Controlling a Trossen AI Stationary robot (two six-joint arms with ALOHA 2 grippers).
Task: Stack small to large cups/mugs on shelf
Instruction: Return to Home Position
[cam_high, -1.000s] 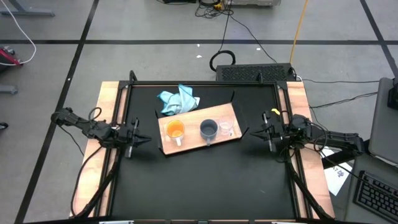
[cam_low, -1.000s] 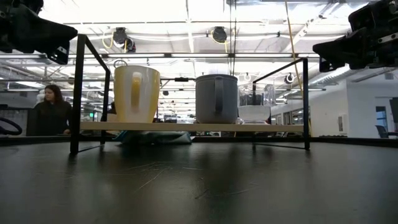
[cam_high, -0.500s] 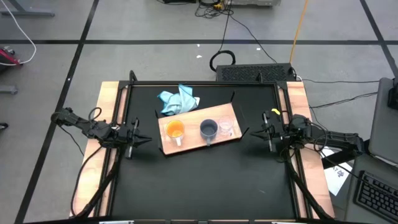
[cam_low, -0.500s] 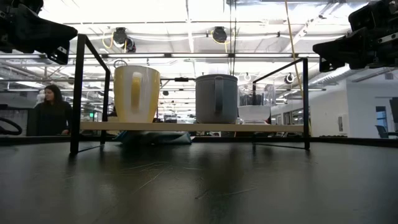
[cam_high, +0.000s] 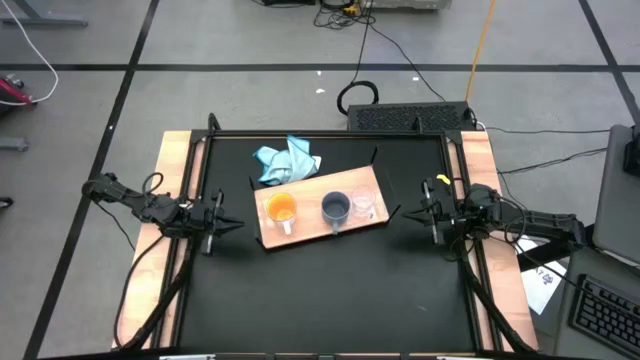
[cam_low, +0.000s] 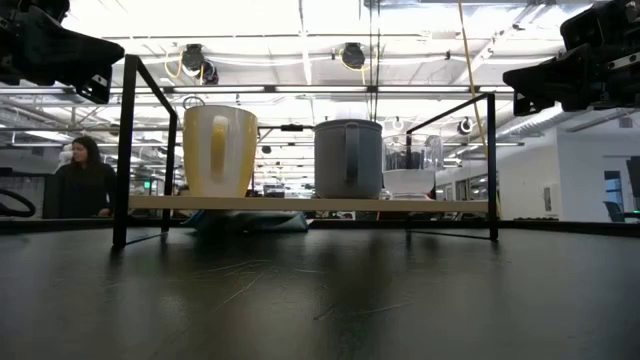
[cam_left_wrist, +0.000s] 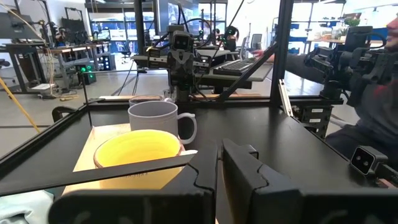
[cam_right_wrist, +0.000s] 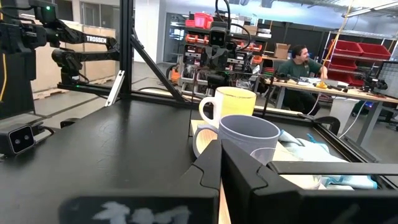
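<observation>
Nothing has moved since the earlier frames: from above, the orange mug (cam_high: 282, 210), grey mug (cam_high: 335, 208) and glass cup (cam_high: 364, 206) stand in a row on the shelf (cam_high: 305, 228), with the left gripper (cam_high: 232, 224) and right gripper (cam_high: 405, 213) off its two ends. From table level the mugs look stiff and weighty, best taken by rim or handle, and the glass looks light, slippery and breakable. Each wrist view shows its jaws closed on nothing.

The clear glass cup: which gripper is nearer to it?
Right. The right gripper is just off the shelf end where the clear glass cup stands; the left gripper is beyond the opposite end.
</observation>
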